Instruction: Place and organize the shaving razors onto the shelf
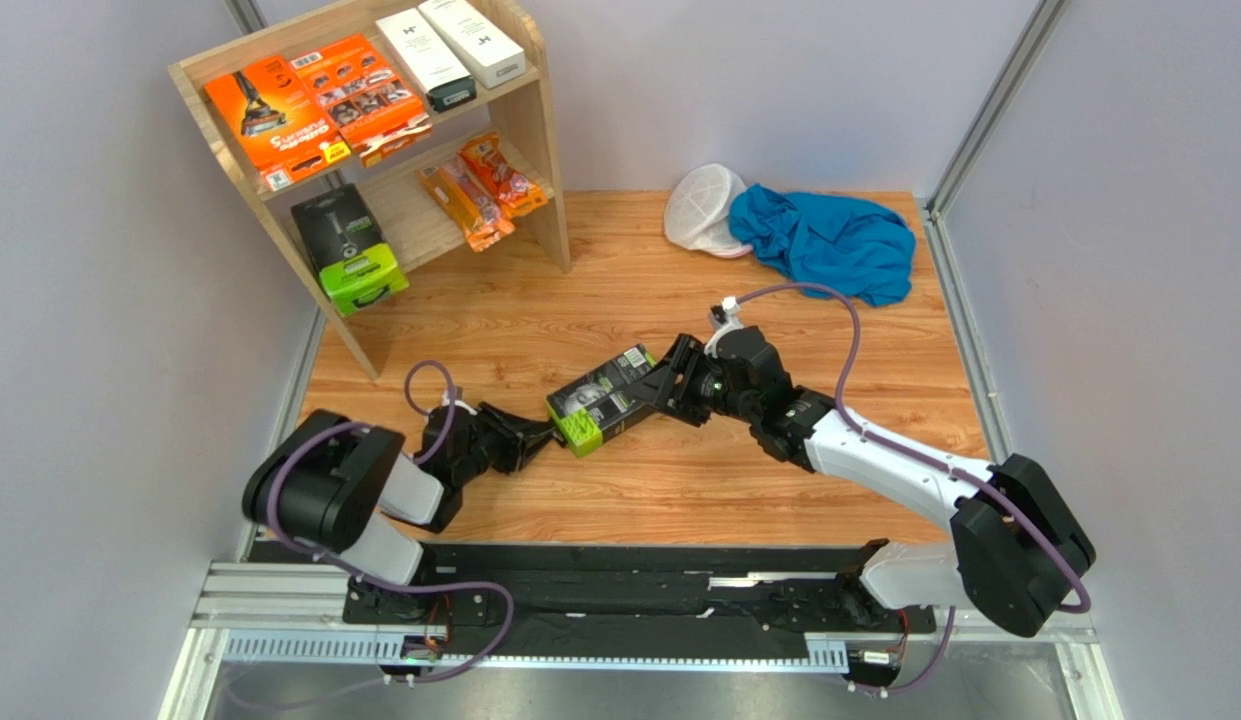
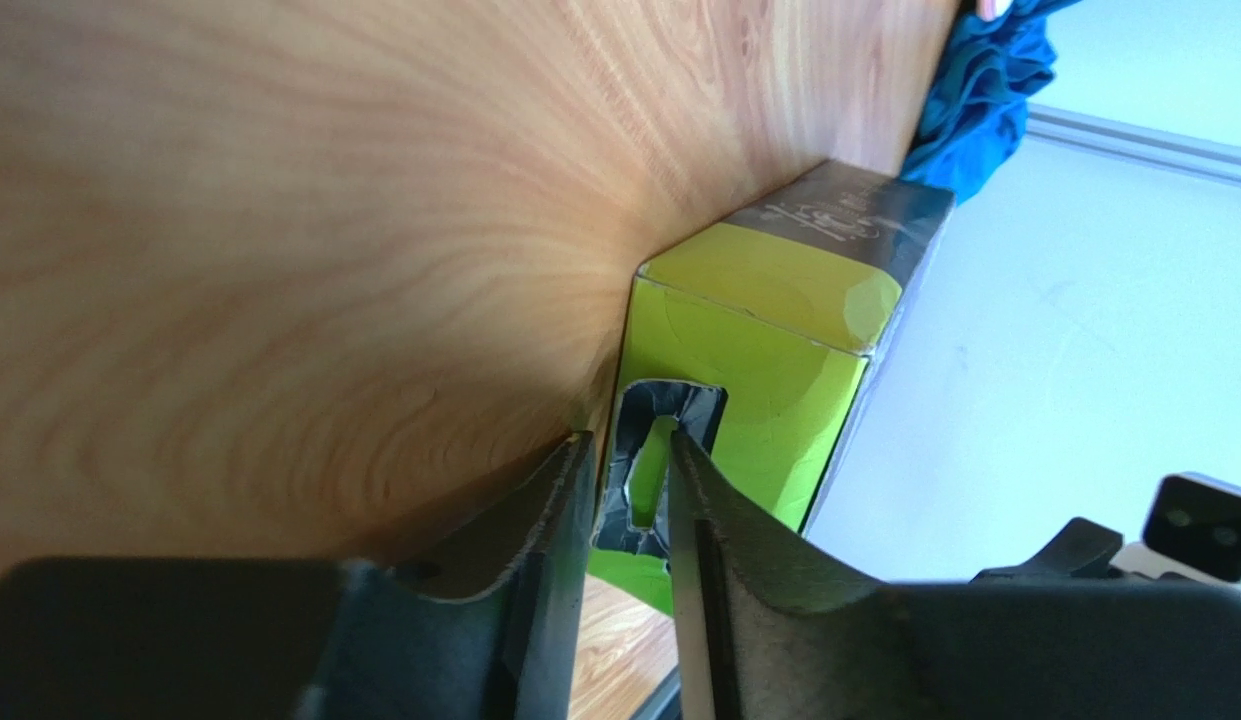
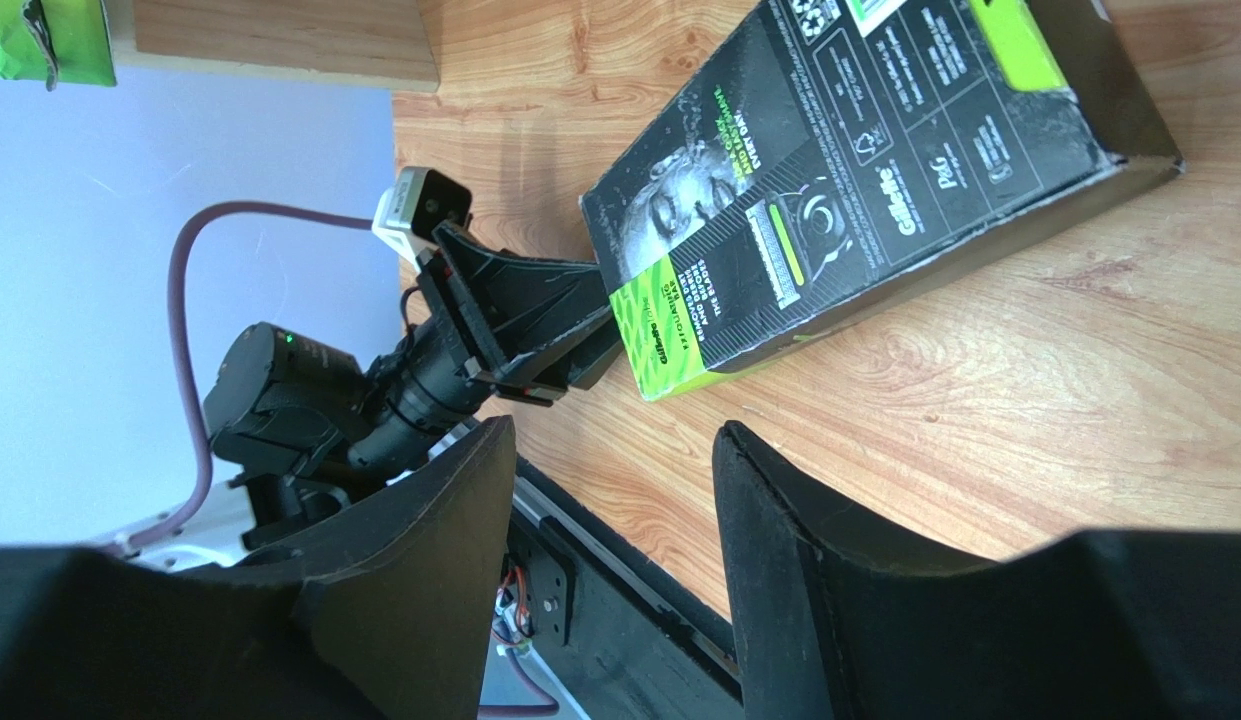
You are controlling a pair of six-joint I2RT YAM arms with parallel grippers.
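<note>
A black-and-lime-green razor pack (image 1: 608, 393) lies on the wood floor between my two grippers. My left gripper (image 1: 548, 437) is closing on the hang tab at its lime-green end (image 2: 761, 330), fingers nearly together (image 2: 629, 446). My right gripper (image 1: 664, 393) is open and empty at the pack's black end; the pack (image 3: 867, 165) lies beyond its fingertips (image 3: 611, 435). The shelf (image 1: 544, 135) stands at the back left. Its top tier holds two flat orange packs (image 1: 318, 98) and two white boxes (image 1: 449, 53). Its lower tier holds a second black-and-green pack (image 1: 348, 248) and two small orange packets (image 1: 484, 188).
A blue cloth (image 1: 822, 240) and a white mesh cap (image 1: 701, 207) lie at the back right of the floor. Grey walls close in on both sides. The black rail with the arm bases (image 1: 626, 578) runs along the near edge.
</note>
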